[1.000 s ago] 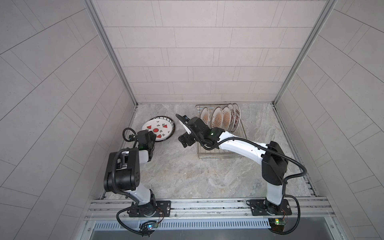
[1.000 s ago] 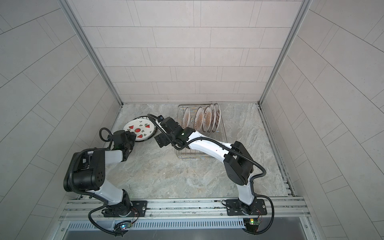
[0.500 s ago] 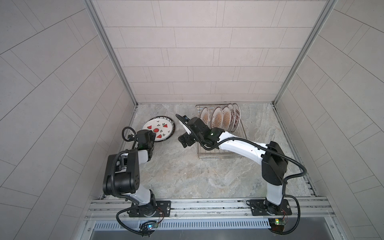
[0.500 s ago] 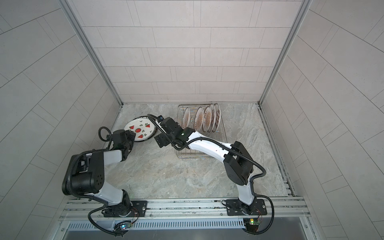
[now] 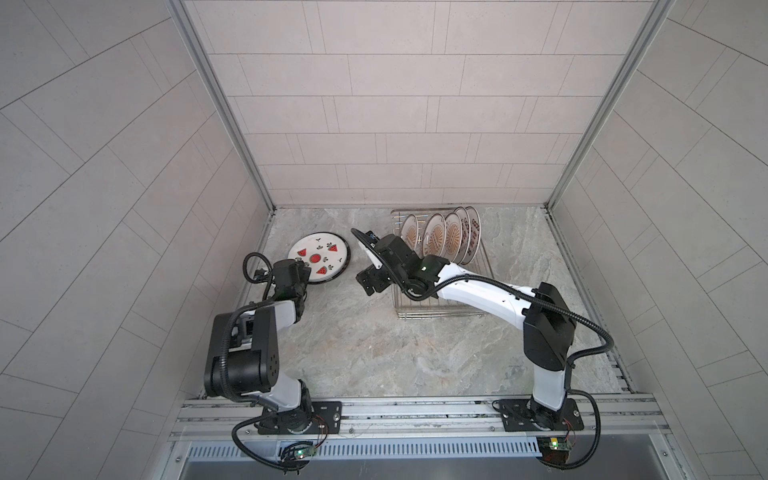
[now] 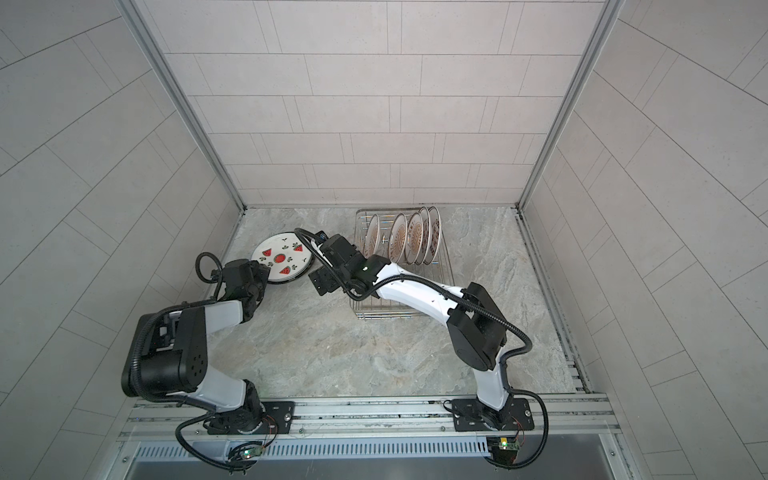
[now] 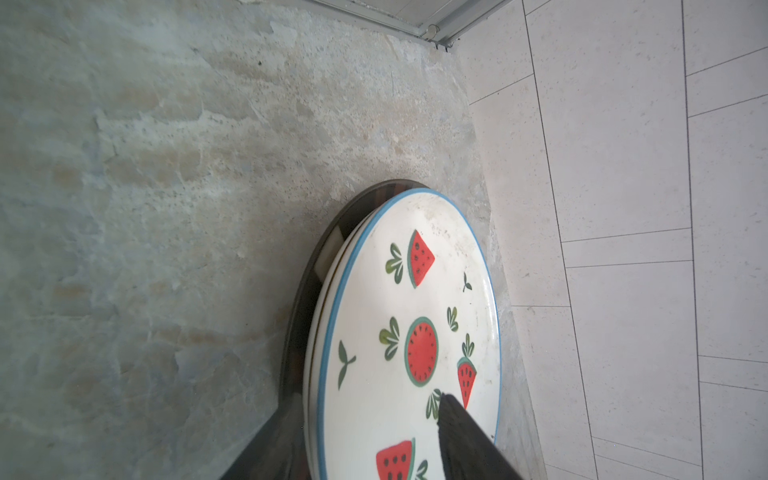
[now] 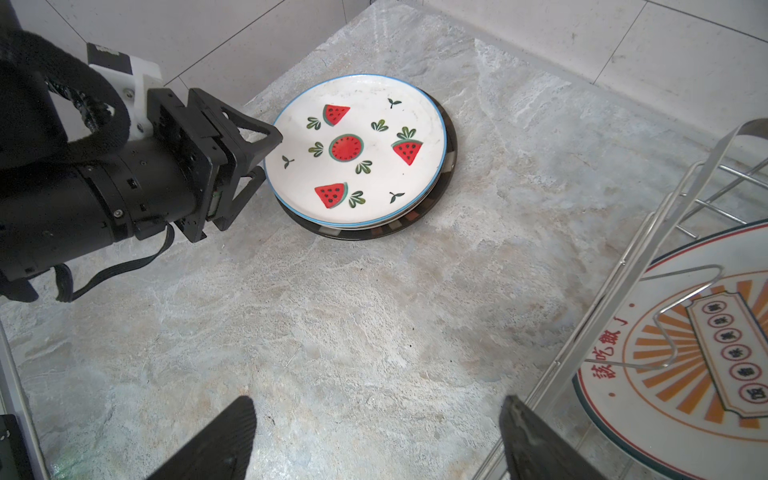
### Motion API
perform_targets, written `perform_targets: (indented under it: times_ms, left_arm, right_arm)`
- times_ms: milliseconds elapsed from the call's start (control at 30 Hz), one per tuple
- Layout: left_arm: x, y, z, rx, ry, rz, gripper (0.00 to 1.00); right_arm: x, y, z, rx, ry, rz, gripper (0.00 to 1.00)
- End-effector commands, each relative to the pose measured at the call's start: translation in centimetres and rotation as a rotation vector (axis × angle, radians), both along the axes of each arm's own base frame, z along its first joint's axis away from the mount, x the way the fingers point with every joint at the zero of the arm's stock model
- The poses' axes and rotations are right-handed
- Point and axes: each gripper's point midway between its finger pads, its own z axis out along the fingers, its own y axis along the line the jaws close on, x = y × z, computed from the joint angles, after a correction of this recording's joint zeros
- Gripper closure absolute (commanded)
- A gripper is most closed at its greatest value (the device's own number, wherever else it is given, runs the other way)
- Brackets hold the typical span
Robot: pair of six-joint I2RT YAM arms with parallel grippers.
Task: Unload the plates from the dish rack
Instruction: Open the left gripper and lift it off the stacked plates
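L gripper (image 8: pixel 270 154) has loosened off the watermelon plate (image 8: pixel 355 166), jaws apart astride its rim, plate now stacked; R gripper (image 8: pixel 378 403) gapes empty beside dish rack (image 5: pixel 436 311), w/ more plates (image 5: pixel 434 241) to unload.

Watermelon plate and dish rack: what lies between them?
Only bare counter, in the right wrist view; in a top view the right end effector hangs open above it.

The grey-beige marbled tabletop (image 5: pixel 374 353) carries a stack of plates (image 5: pixel 320 259) near its back left, a dark plate (image 8: pixel 361 236) seemingly lowest. The wire dish rack (image 5: pixel 440 311) stands apart, further right.
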Motion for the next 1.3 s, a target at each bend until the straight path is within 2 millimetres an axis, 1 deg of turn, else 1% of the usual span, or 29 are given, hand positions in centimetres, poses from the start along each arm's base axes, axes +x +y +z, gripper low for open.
perform_targets:
  times_ms: [0,233,300,400,467,500,533,567,633,667,700,733,767,800,867,933,967,1000,1167,1267]
  left_arm:
    - [1.0,0.7,1.8,0.028,-0.049,0.015,0.42]
    - [0.5,0.8,2.5,0.032,-0.069,0.027,0.42]
    - [0.0,0.9,3.0,0.04,-0.072,0.032,0.42]
    - [-1.5,0.9,4.0,0.092,-0.052,0.047,0.42]
    - [-2.3,0.8,4.7,0.096,-0.076,0.05,0.41]
    - [-2.6,0.7,5.1,0.098,-0.088,0.045,0.39]
    - [-2.9,0.4,5.4,0.098,-0.096,0.039,0.3]
    - [-3.1,0.2,5.8,0.102,-0.106,0.027,0.28]
    - [-3.6,-0.3,6.7,0.108,-0.131,0.008,0.27]
    - [-3.9,-0.6,7.0,0.108,-0.141,0.0,0.23]
    - [-4.2,-1.1,7.2,0.108,-0.154,-0.012,0.22]
    - [-4.2,-1.9,7.6,0.11,-0.175,-0.036,0.13]
    - [-4.1,-2.9,7.9,0.117,-0.187,-0.071,0.12]
    - [-4.0,-4.0,8.3,0.123,-0.193,-0.11,0.07]
    - [-4.0,-5.8,8.7,0.133,-0.205,-0.169,0.07]
    - [-4.1,-7.9,9.2,0.15,-0.228,-0.24,0.06]
    - [-4.1,-9.0,9.5,0.156,-0.238,-0.276,0.04]
    - [-4.2,-9.9,9.7,0.161,-0.243,-0.31,0.0]
    - [-5.2,-13.9,11.1,0.212,-0.325,-0.462,0.0]
    - [-6.0,-16.7,11.6,0.217,-0.42,-0.583,0.0]
  right_arm:
    - [-0.2,0.1,0.5,0.002,-0.01,-0.002,0.07]
    - [-0.3,0.0,0.9,-0.005,-0.021,0.008,0.07]
    - [-0.4,-0.2,1.4,-0.017,-0.035,0.01,0.07]
    - [-0.7,-0.6,2.6,-0.028,-0.073,0.007,0.07]
    - [-1.2,-0.9,3.4,-0.029,-0.094,0.007,0.07]
    - [-1.4,-1.2,3.8,-0.028,-0.105,0.004,0.07]
    - [-1.7,-1.3,4.3,-0.027,-0.12,0.003,0.07]
    - [-2.0,-1.6,4.6,-0.028,-0.132,-0.001,0.07]
    - [-2.8,-2.2,5.6,-0.024,-0.166,-0.011,0.07]
    - [-3.1,-2.5,6.1,-0.015,-0.178,-0.014,0.06]
    - [-3.5,-2.9,6.5,-0.005,-0.19,-0.022,0.06]
    - [-3.9,-3.3,6.8,0.01,-0.198,-0.024,0.06]
    - [-4.3,-3.7,7.1,0.024,-0.205,-0.028,0.06]
    - [-4.5,-4.2,7.2,0.04,-0.211,-0.037,0.05]
    - [-5.0,-5.4,7.3,0.061,-0.224,-0.06,0.03]
    - [-5.3,-7.1,7.2,0.067,-0.241,-0.107,0.01]
    - [-5.3,-8.0,7.3,0.072,-0.251,-0.138,0.01]
    - [-5.4,-9.0,7.4,0.077,-0.261,-0.167,0.0]
    - [-6.4,-12.8,7.3,0.086,-0.288,-0.26,0.0]
    - [-6.6,-15.2,7.0,0.067,-0.314,-0.326,0.0]
